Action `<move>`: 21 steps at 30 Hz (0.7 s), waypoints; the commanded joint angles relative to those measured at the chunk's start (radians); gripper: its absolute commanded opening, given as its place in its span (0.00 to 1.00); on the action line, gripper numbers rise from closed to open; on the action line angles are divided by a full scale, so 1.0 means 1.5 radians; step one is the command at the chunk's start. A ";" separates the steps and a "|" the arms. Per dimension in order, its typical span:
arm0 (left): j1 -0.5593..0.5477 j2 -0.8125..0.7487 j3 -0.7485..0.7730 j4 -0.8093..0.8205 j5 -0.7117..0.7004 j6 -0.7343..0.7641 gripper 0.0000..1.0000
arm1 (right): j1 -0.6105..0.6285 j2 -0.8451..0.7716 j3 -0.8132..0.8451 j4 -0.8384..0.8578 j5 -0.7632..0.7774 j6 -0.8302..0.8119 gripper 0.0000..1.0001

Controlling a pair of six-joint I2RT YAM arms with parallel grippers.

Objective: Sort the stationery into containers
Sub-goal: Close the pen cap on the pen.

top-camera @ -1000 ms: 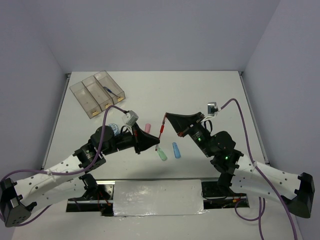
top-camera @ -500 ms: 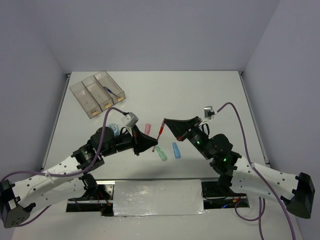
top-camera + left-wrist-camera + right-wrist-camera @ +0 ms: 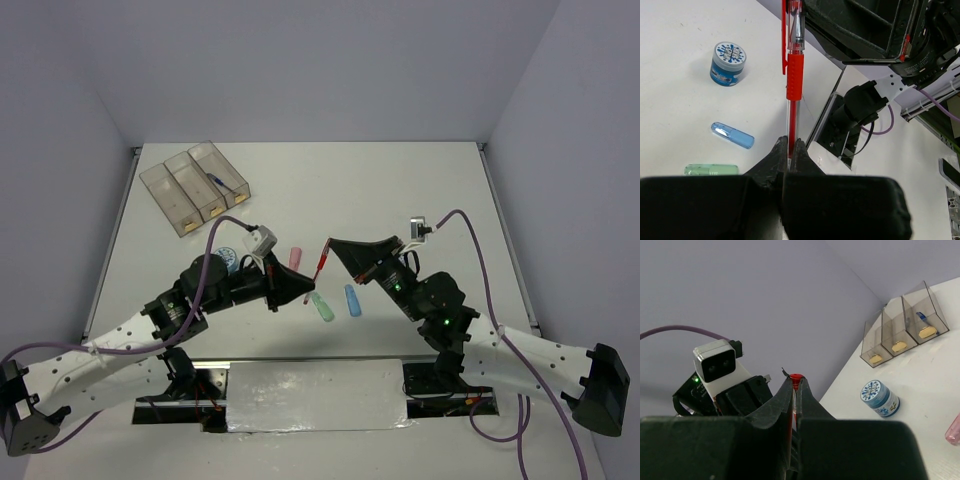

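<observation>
A white table (image 3: 400,190) spreads out below plain pale-violet walls (image 3: 300,60) that close it in at the back and on both sides. A shiny metal plate (image 3: 315,393) lies along the table's near edge.

Light: was bright and even, from above.
Shadows: were soft and faint on the tabletop (image 3: 400,190).
Focus: near fingers (image 3: 771,165) looked blurred.

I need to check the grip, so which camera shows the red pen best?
The left wrist view: the red pen runs nearly full length, clip and grip included, pinched in the left gripper. The top external view gives only a small red sliver; the right wrist view, just its red end.
</observation>
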 commanded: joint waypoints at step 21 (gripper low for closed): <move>0.005 0.017 0.117 0.091 -0.065 0.070 0.00 | 0.080 0.040 -0.020 -0.039 -0.020 -0.022 0.00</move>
